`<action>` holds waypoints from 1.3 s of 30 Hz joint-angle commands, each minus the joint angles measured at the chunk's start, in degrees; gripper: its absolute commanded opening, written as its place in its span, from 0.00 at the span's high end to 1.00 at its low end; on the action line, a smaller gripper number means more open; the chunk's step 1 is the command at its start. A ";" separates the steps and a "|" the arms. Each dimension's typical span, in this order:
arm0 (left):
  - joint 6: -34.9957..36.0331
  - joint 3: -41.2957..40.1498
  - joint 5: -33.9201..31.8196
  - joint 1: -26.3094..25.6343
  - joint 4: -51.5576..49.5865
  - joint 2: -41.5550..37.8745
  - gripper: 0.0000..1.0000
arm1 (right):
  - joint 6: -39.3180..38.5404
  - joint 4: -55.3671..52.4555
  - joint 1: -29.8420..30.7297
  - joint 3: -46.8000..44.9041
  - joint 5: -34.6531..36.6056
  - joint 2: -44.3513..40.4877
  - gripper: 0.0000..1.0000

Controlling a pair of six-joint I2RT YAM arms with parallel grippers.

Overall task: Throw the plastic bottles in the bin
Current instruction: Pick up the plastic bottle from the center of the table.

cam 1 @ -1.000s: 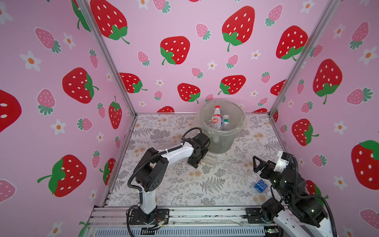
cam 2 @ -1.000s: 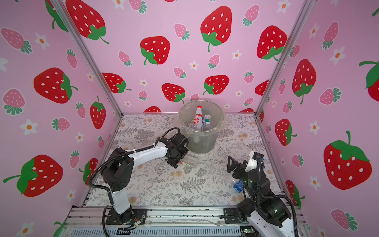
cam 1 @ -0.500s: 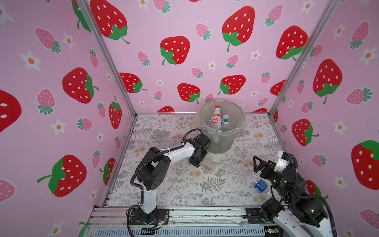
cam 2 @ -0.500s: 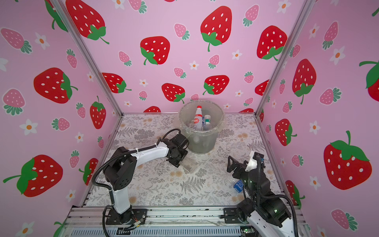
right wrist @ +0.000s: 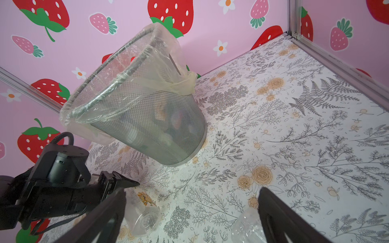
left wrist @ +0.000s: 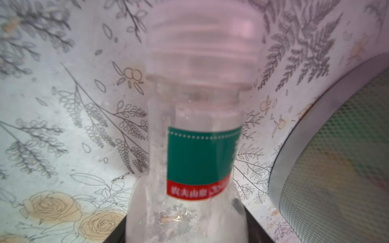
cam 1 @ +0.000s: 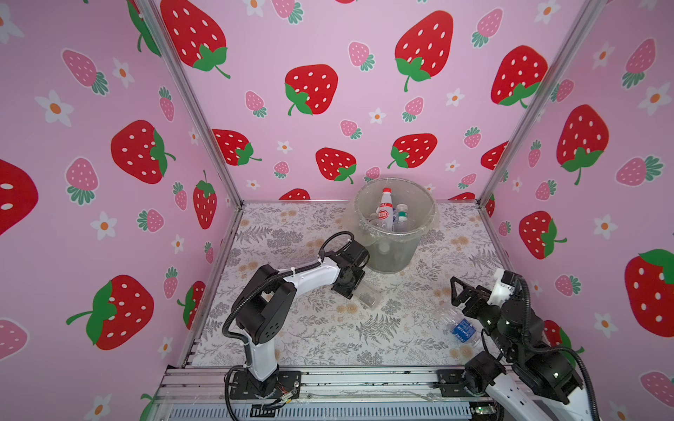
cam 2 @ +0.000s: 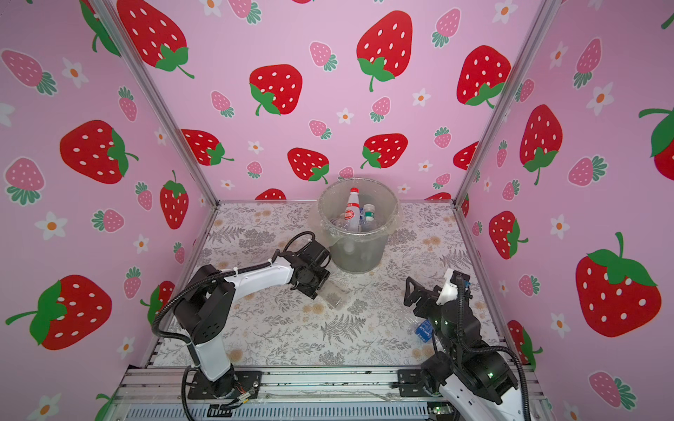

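The left claw [cam 1: 354, 289] reaches low over the floral desk [cam 1: 310, 328], just beside the foot of the bin [cam 1: 390, 255], and its jaws have narrowed onto a clear bottle [cam 1: 368, 297] that sticks out from between them. In the left wrist view that bottle [left wrist: 197, 147] fills the gap between the dark fingers [left wrist: 117, 231], showing a green label with a red band and a pale cap, with the mesh wall of the bin [left wrist: 336, 147] close at one side. It looks gripped, though whether it is off the desk or resting on it I cannot tell. The right wrist view shows the same bottle [right wrist: 145, 214] slanting away from the left claw [right wrist: 124, 186], with its base end nearer that camera. The right claw [cam 1: 457, 297] hangs near the desk's right edge with its jaws spread wide and nothing between them. A crumpled blue-labelled bottle [cam 1: 461, 328] lies on the desk just beside it, partly hidden by the arm in both top views. The bin stands upright near the back wall, lined with a thin clear bag, and already holds a red-capped bottle [cam 1: 384, 207] and a green-labelled bottle [cam 1: 401, 215], among others too dim to make out.
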 commanded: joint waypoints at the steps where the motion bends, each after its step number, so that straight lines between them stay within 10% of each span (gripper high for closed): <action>1: -2.19 -3.68 1.00 0.48 1.39 -1.16 0.39 | 0.76 -0.79 0.07 -0.10 1.52 -0.47 0.01; 21: 20.17 -6.40 -9.28 1.71 -7.63 -18.51 0.43 | 1.81 -2.28 0.12 0.31 3.27 1.47 0.01; 39: 46.90 -4.47 1.07 15.07 -13.54 -31.01 0.42 | 0.03 -3.20 0.12 2.59 3.61 13.15 0.01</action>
